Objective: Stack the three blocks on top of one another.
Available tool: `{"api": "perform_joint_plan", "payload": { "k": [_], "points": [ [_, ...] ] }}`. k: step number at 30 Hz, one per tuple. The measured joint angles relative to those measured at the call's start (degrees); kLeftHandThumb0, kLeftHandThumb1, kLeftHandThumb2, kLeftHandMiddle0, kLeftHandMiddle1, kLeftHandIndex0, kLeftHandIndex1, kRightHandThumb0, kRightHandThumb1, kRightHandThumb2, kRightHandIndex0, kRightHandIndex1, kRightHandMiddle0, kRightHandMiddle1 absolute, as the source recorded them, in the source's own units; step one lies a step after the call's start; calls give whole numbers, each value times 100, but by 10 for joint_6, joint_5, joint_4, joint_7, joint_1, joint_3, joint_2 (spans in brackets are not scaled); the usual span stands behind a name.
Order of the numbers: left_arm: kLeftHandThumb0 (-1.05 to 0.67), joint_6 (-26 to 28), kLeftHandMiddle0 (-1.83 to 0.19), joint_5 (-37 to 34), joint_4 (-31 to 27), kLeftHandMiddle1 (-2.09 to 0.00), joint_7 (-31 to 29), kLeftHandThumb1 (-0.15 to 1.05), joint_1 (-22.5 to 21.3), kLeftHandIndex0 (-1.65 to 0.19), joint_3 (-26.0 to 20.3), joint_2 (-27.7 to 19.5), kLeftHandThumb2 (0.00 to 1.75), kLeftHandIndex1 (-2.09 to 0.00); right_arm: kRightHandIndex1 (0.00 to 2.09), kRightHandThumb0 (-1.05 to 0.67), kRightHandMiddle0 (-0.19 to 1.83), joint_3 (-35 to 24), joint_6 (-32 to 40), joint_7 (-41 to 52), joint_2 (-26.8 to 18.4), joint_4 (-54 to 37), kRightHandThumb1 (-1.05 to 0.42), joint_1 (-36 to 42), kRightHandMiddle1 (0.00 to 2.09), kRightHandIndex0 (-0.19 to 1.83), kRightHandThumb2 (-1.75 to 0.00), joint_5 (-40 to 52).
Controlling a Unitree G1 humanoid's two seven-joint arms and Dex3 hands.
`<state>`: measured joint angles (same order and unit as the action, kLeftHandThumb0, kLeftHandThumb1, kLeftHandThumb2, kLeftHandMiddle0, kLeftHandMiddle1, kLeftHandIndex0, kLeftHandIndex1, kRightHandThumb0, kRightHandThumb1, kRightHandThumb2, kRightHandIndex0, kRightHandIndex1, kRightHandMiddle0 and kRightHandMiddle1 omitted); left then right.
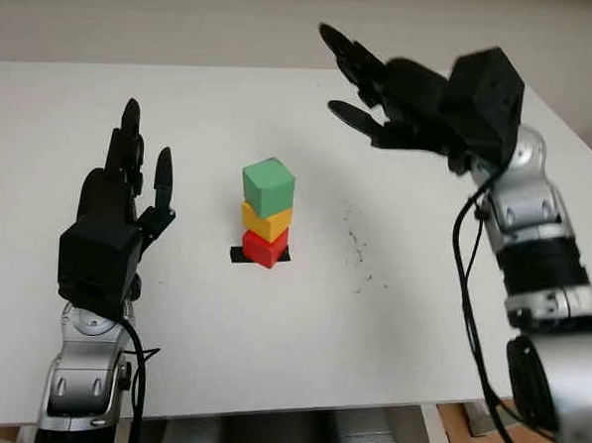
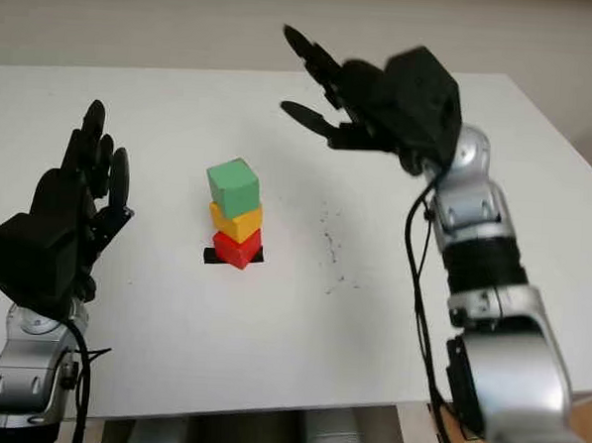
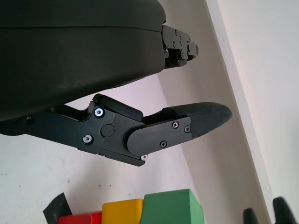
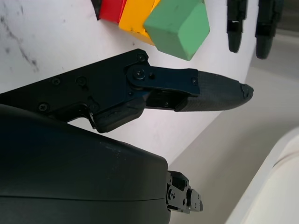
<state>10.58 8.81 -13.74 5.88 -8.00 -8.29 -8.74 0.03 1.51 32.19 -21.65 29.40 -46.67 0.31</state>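
From the head's left eye, the three blocks are already standing as one tower near the middle of the white table (image 1: 387, 385): the red block (image 1: 263, 247) is sitting at the bottom on a small black mark (image 1: 237, 255), the yellow block (image 1: 266, 221) is lying on it, and the green block (image 1: 268, 183) is topping the pile, each turned a little against the one below. The left hand (image 1: 118, 207) is hovering open to the left of the tower, well apart from it and holding nothing, while the right hand (image 1: 402, 93) is hanging open above the table, up and to the right of the tower, also empty. The right eye is giving the same account, with neither hand touching any block. In the left wrist view the open hand's fingers (image 3: 196, 119) are reaching past the tower with a clear gap between them and the green block, the red and yellow ones just peeking in beside it. In the right wrist view the fingers (image 4: 205, 93) are likewise standing off from the green block, with bare table between. I'd judge the stacking itself finished and the work now at the letting-go stage; the next move is calling only for drawing both arms away without brushing the slightly twisted tower.
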Motion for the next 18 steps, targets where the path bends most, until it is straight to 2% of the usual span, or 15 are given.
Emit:
{"api": "perform_joint_plan", "payload": {
  "k": [11, 18],
  "points": [
    [-69, -20, -3, -6, 21, -5, 11, 105, -10, -2, -8, -1, 68, -6, 0, -95, -19, -34, -2, -91, 68, -35, -105, 106, 0, -19, -72, 54],
    [-72, -15, -2, 0, 24, -5, 11, 105, -12, 0, -4, 0, 69, -5, 0, -94, -19, -50, -31, -148, 104, -41, -105, 126, 0, -19, -74, 68]
  ]
}}
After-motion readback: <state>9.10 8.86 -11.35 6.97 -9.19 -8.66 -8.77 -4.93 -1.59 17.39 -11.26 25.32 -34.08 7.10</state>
